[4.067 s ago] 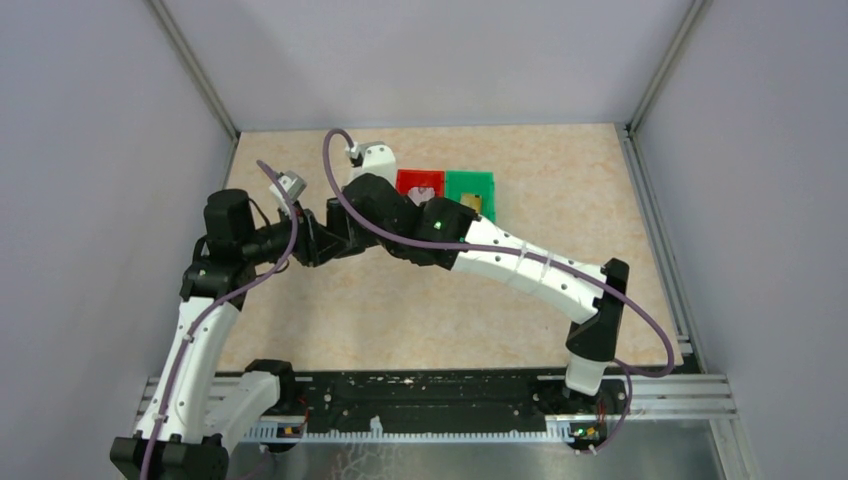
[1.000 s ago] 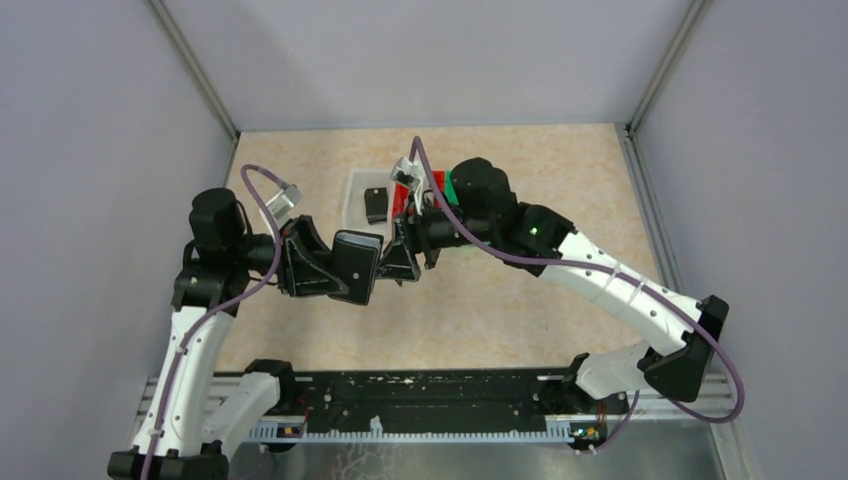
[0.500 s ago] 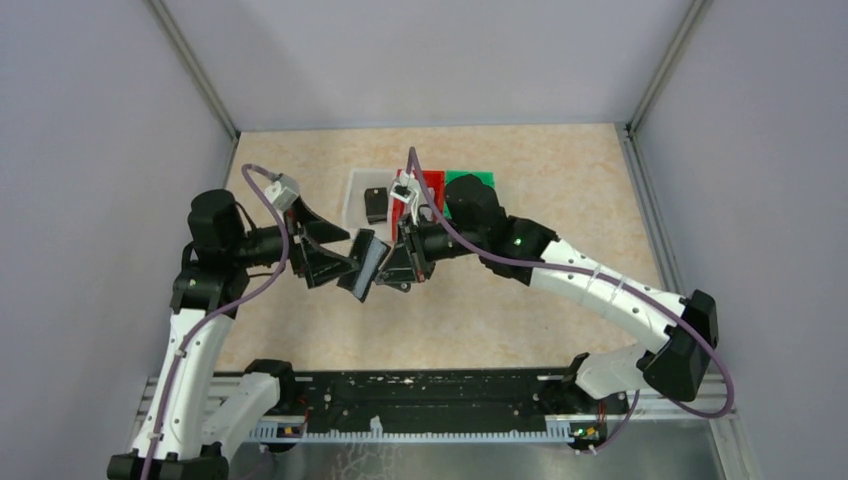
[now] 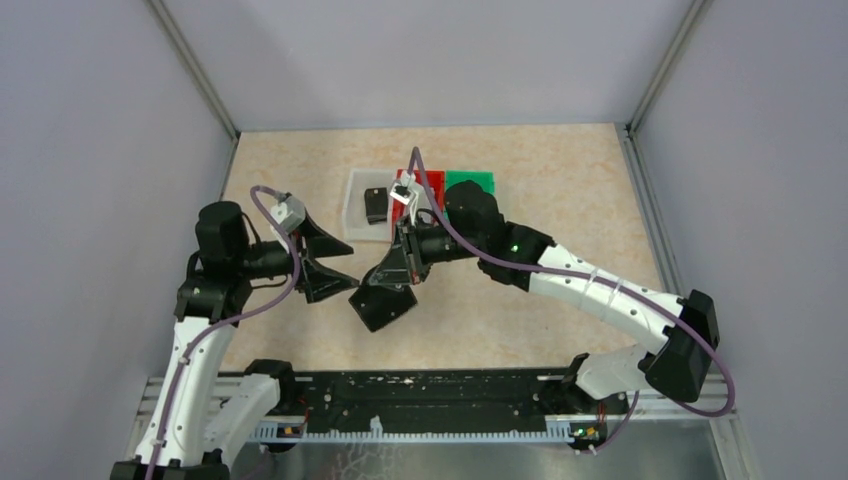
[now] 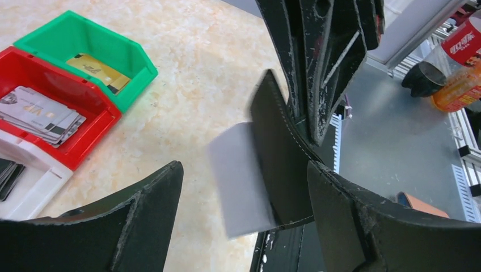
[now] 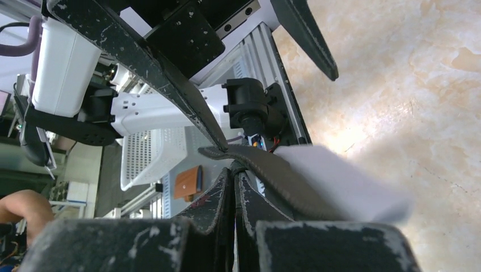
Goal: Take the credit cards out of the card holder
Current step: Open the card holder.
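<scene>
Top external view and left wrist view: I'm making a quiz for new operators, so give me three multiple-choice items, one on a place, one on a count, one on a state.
1. Where does the gold card lie?
A. in the red bin
B. in the green bin
C. in the white bin

2. How many bins are there?
A. three
B. two
C. four

3. How is the left tool?
A. shut on the card holder
B. shut on nothing
C. open

Key:
1 B: the gold card rests inside the green bin's walls.
2 A: a white, a red and a green bin stand side by side.
3 C: its fingers stand wide apart with nothing gripped, while the right tool is shut on the card holder.
</scene>
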